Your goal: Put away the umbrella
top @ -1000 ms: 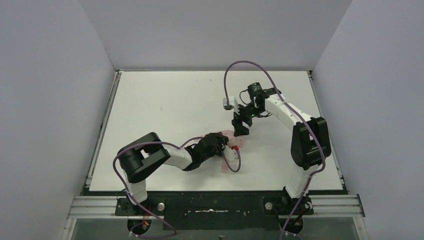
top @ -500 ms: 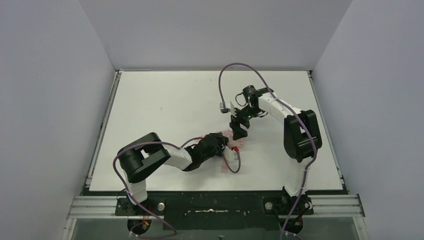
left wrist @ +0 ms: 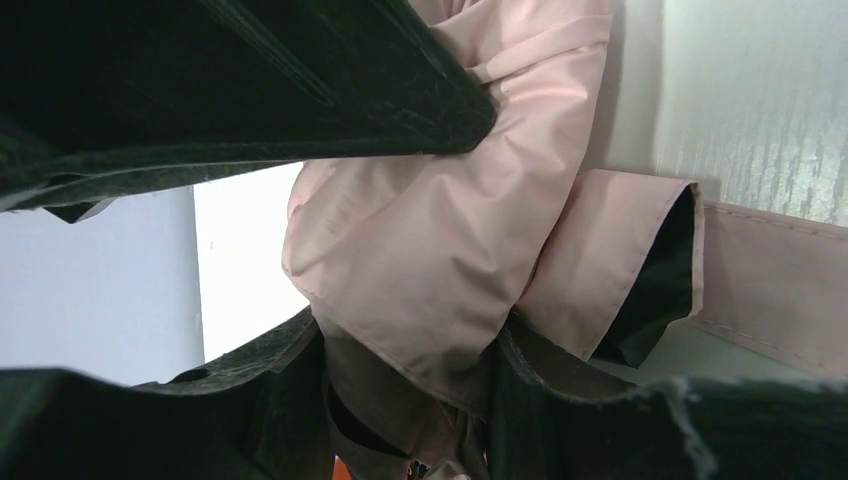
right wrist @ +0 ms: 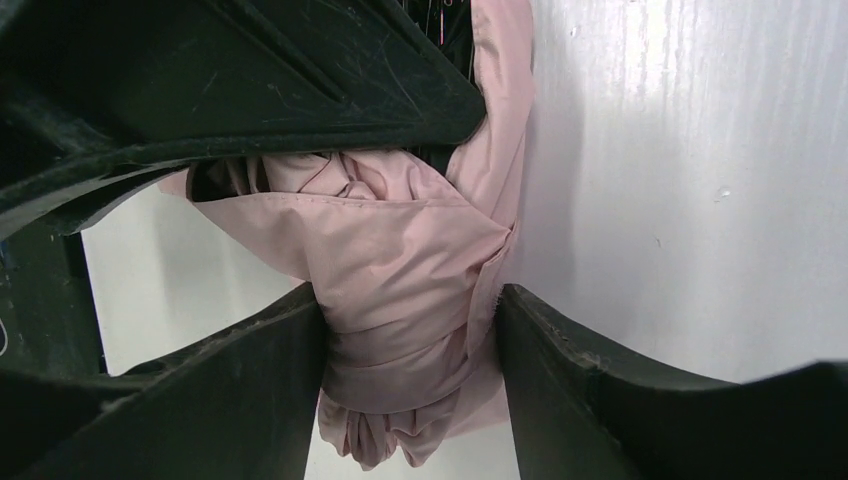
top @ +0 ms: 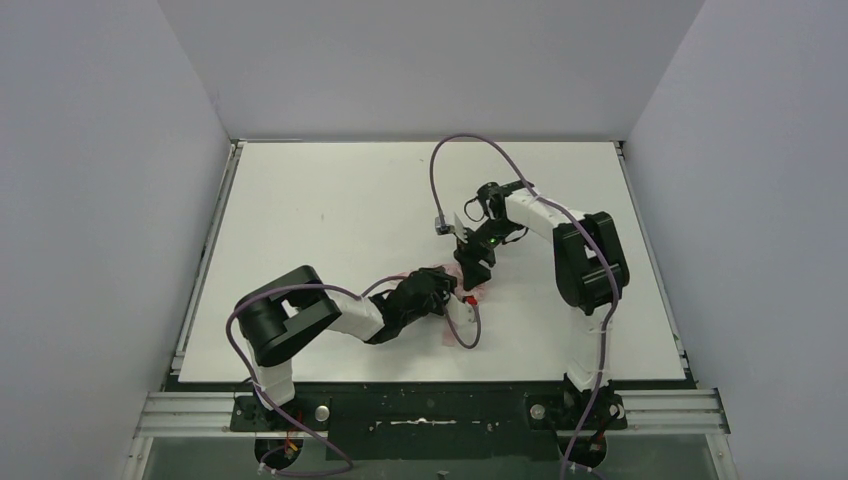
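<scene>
The pale pink umbrella (top: 479, 289) lies folded near the middle of the white table, mostly hidden under both grippers. My left gripper (top: 446, 293) comes at it from the left and is shut on its bunched fabric (left wrist: 430, 250); the pink strap (left wrist: 780, 290) runs off toward the near edge. From the far side my right gripper (top: 472, 270) reaches down over the other end. In the right wrist view the rolled pink bundle (right wrist: 400, 300) fills the gap between the jaws and touches both fingers (right wrist: 560, 380).
The white table (top: 330, 210) is ringed by grey walls, with a metal rail at the near edge. A purple cable (top: 470, 325) from the left arm loops over the umbrella's near end. The right arm's cable (top: 440, 170) arches above the table.
My right arm has swung left and down onto the umbrella, and its jaws have narrowed round the fabric. The left arm and its grip have not moved.
</scene>
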